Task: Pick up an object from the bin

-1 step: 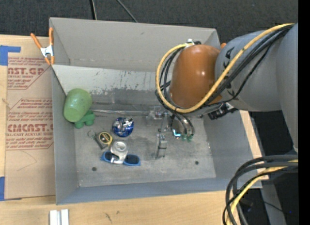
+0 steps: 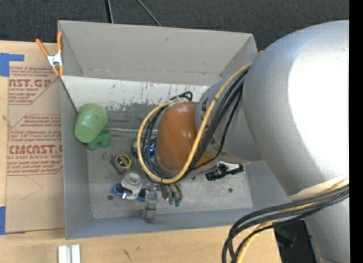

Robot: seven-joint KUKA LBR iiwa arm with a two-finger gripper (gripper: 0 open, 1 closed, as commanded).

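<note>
The gripper (image 2: 161, 199) is seen low in the bin (image 2: 238, 196), near its front wall. Its fingers (image 2: 150, 204) appear spread, with nothing gripped between them. A small blue-and-white piece (image 2: 127, 187) lies just to their left, with a metal ring (image 2: 122, 161) beyond it. A green lump (image 2: 91, 123) sits well apart at the far left. Whatever lies beneath the orange cover (image 2: 176, 137) is hidden, and the fingertips are hard to make out.
</note>
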